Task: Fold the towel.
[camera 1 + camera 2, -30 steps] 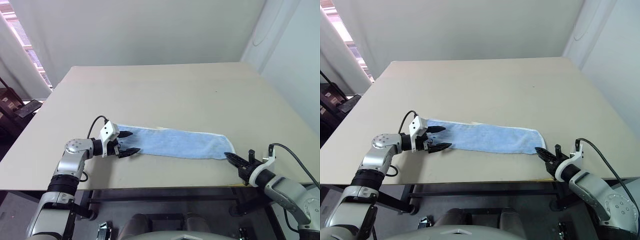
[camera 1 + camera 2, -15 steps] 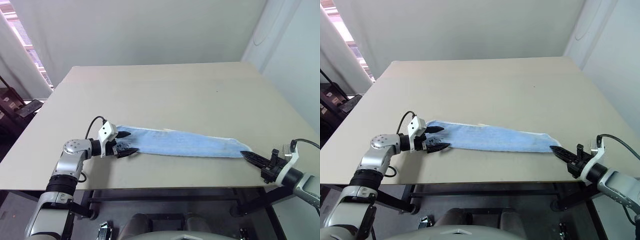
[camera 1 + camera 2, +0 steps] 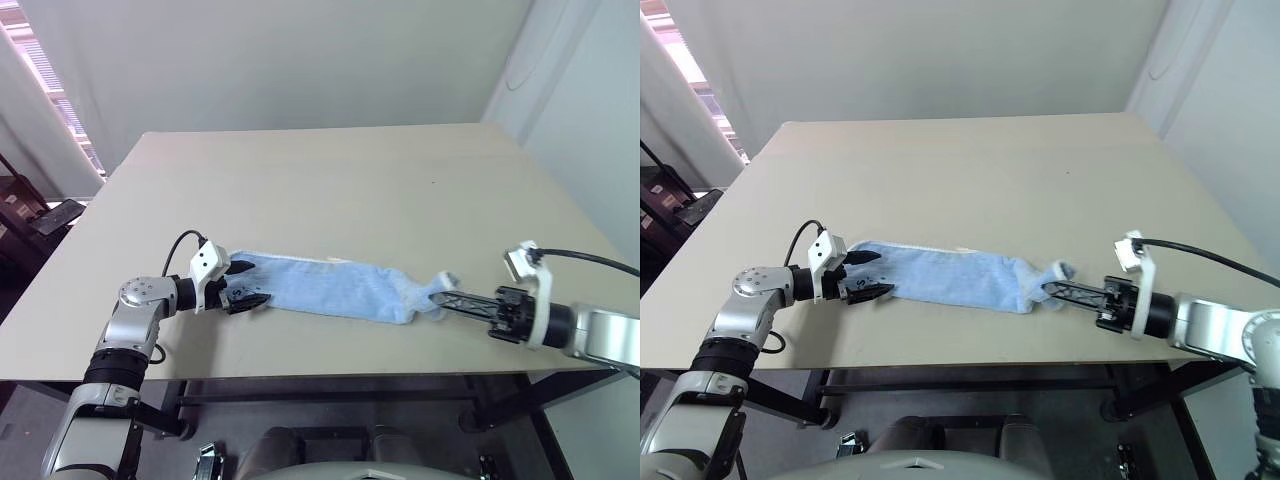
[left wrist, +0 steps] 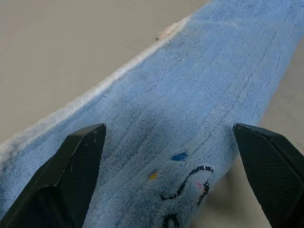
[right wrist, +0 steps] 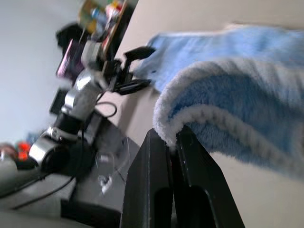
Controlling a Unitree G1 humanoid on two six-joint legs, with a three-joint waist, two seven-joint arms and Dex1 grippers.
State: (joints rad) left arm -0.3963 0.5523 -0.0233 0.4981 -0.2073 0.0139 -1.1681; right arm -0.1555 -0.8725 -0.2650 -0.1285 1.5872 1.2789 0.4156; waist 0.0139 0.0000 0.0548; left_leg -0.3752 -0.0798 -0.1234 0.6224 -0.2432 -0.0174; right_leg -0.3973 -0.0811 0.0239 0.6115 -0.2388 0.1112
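Slippage is the main risk: the right gripper (image 3: 1052,287) is clenched on just a thin pinch of the towel's (image 3: 960,280) right end, at the white edging, as the right wrist view shows, and the terry could pull out of that narrow bite if the arm swings across quickly. The towel lies as a long light-blue strip across the near part of the table (image 3: 340,190), its right end lifted and bunched at the fingers, the rest flat.

A second risk sits at the left end. The left gripper (image 3: 246,284) is spread wide, its two fingers (image 4: 76,166) straddling that end of the cloth near the small dark embroidered mark (image 4: 187,192), without pinching it. If that end is not pinned, a pull from the right could drag the whole strip sideways or skew it, so the fold would land crooked. The bunched, twisted right end may also lay down rumpled rather than edge to edge. The towel is close to the near table edge, so a loose drop could leave part of it hanging over.

The table is a broad, plain beige top, matte and bare apart from the towel. Beyond it stand pale walls; a window with curtain (image 3: 40,110) is far left, with dark furniture (image 3: 30,215) below it.
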